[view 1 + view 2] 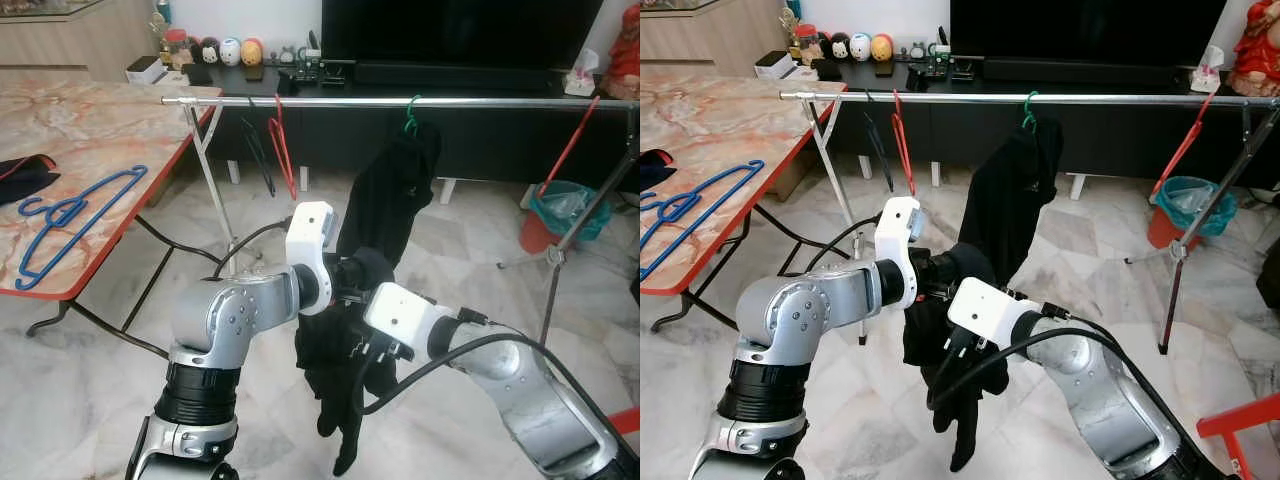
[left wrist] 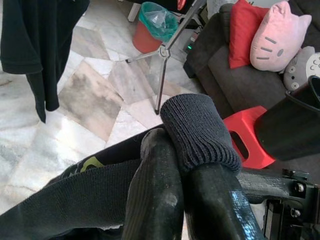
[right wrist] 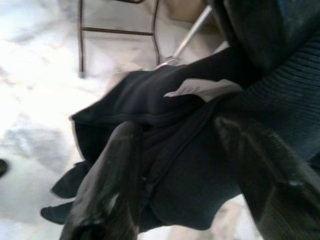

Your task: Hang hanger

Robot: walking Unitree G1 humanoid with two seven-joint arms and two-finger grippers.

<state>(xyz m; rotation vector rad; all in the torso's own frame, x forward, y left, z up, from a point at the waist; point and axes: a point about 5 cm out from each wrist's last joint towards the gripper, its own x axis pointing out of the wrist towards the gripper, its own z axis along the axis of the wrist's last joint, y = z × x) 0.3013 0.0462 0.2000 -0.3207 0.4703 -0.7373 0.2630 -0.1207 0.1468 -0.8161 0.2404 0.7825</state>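
A dark garment (image 1: 335,400) hangs between my two grippers in front of me. My left gripper (image 2: 182,165) is shut on its ribbed knitted cuff (image 2: 200,130). The right gripper (image 3: 190,170) stands open, its fingers (image 3: 110,190) spread wide with folds of the garment bunched between them. Beyond runs a metal clothes rail (image 1: 480,102). On it hang a red hanger (image 1: 283,150), a black hanger (image 1: 257,155) and a green hanger (image 1: 411,115) carrying a black shirt (image 1: 395,190). A blue hanger lies on the marble table (image 1: 90,130) to my left.
The rail's tripod leg (image 1: 560,250) stands at the right near a red bin with a green bag (image 1: 560,215). A red stool (image 2: 250,140) sits by a dark sofa (image 2: 225,65). A low black TV cabinet (image 1: 450,80) lies behind the rail.
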